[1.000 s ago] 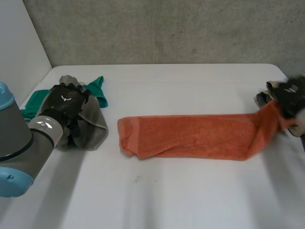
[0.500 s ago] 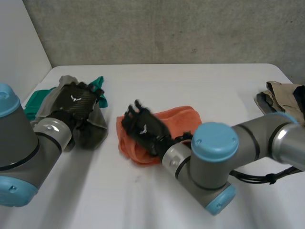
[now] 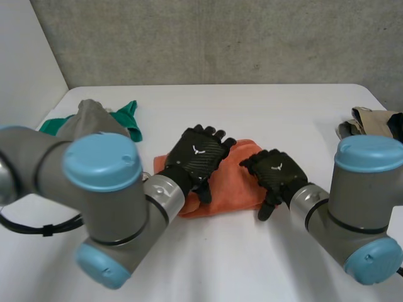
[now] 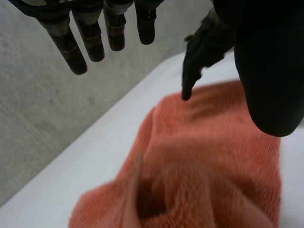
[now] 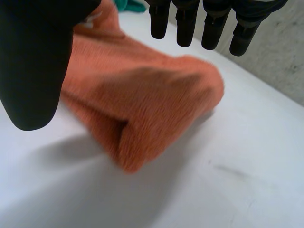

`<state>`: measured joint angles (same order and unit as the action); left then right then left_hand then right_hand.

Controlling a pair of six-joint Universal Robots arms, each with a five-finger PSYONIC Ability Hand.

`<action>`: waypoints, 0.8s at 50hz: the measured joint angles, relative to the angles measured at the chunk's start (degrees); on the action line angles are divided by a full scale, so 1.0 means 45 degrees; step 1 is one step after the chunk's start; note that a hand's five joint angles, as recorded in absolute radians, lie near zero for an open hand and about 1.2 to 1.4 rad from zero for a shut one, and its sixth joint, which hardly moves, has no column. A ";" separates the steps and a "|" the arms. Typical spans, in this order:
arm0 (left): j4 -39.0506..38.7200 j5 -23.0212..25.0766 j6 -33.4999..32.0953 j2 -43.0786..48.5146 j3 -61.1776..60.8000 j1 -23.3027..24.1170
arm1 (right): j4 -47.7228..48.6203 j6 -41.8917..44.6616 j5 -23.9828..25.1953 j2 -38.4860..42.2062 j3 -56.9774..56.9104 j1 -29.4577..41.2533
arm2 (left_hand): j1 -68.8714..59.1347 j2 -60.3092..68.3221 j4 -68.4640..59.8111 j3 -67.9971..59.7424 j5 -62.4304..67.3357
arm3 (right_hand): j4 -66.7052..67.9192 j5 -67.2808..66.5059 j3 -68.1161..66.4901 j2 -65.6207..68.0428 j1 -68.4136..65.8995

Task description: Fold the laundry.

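**Fig.** Head view: orange terry towel (image 3: 236, 173) lies bunched and doubled over at centre of white tabletop (image 3: 252, 270).

- **L. hand:** left hand (image 3: 196, 153) is over the towel's left part. Fingers (image 4: 76, 52) are straight and spread wide, holding nothing.
- **R. hand:** right hand (image 3: 278, 171) is at the towel's right edge. Fingers (image 5: 185, 28) are likewise straight and wide, clear of the cloth, w/ nothing held. In left wrist view one of its fingertips points down at the towel; contact can't be told.
- **Fold:** right wrist view shows the towel's rounded fold beneath the palm.
- **Other items:** grey cloth (image 3: 91, 113) w/ green cloth (image 3: 129, 116) just beside it at far left, well apart from the towel. Beige garments (image 3: 371, 119) at far right edge.
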<state>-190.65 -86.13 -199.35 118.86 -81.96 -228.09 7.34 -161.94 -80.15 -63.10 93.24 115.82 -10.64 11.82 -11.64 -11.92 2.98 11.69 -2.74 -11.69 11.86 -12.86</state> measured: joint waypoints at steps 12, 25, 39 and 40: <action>0.0256 -0.3544 -0.1835 0.2880 0.2434 -0.1791 | 0.2087 0.1055 -0.0601 0.0796 0.0474 0.0406 | 0.0000 0.0000 0.0000 0.0000 0.0000 | 0.7957 -0.7711 -0.7944 0.7996 -0.7647; 0.0348 -0.3413 -0.2638 0.0801 0.0729 -0.3181 | 0.2512 0.2083 -0.1457 0.1017 0.0298 0.0453 | -0.0001 0.0000 0.0000 0.0000 0.0000 | 1.2617 -1.2178 -1.2504 1.2322 -1.0890; -0.0817 -0.1895 -0.0526 -0.1066 -0.1164 -0.0896 | 0.2512 0.2040 -0.1550 0.0587 0.0684 0.0826 | -0.0001 0.0000 0.0000 0.0000 0.0000 | 1.2621 -1.2253 -1.2504 1.2322 -1.0890; -0.0911 -0.1851 -0.0473 -0.0890 -0.1121 -0.0810 | 0.2509 0.2043 -0.1590 0.0603 0.0696 0.0841 | 0.0000 0.0000 0.0000 0.0000 0.0000 | 1.2621 -1.2253 -1.2504 1.2322 -1.0890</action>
<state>-194.75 -94.46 -201.49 114.85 -87.00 -231.73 18.63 -152.74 -87.31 -60.38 96.37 119.61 -10.64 11.82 -11.64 -11.92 2.98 68.48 -57.88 -67.96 67.31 -61.86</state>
